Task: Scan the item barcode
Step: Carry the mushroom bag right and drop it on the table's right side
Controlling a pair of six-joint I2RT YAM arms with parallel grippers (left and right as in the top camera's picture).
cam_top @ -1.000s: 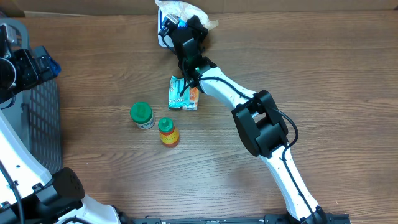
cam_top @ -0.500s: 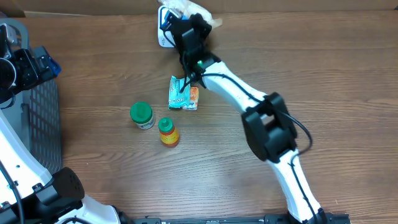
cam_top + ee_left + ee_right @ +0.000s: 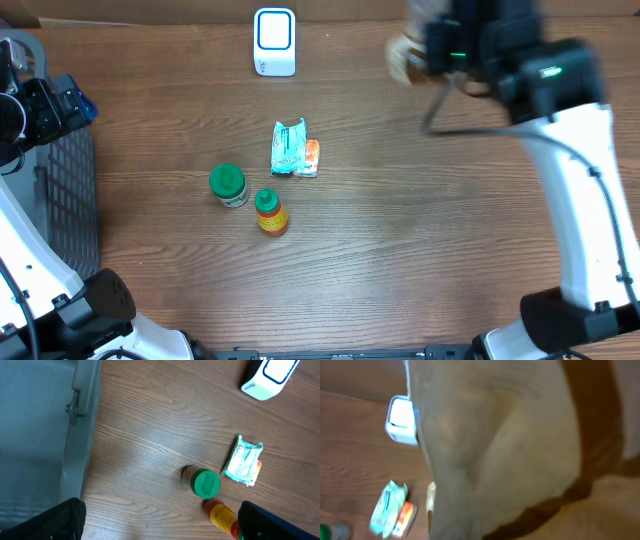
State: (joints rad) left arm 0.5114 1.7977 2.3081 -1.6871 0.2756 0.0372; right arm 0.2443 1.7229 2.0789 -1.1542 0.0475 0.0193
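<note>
The item is a pale, crinkly plastic bag (image 3: 403, 58), blurred with motion, at the back right of the table. My right gripper (image 3: 440, 45) is shut on it. In the right wrist view the bag (image 3: 495, 435) fills most of the picture and hides the fingers. The white barcode scanner (image 3: 274, 40) with a blue outline stands uncovered at the back middle and also shows as the scanner (image 3: 400, 420) at the left of that view. My left gripper (image 3: 160, 525) hangs open and holds nothing, high over the table's left side next to the basket.
A teal and orange packet (image 3: 293, 149), a green-lidded jar (image 3: 228, 184) and an orange bottle (image 3: 270, 212) lie in the middle of the wooden table. A grey basket (image 3: 62, 200) stands at the left edge under my left arm.
My right arm has swung away from the scanner to the right, taking the bag with it. The scanner is uncovered. The left arm has not moved.
</note>
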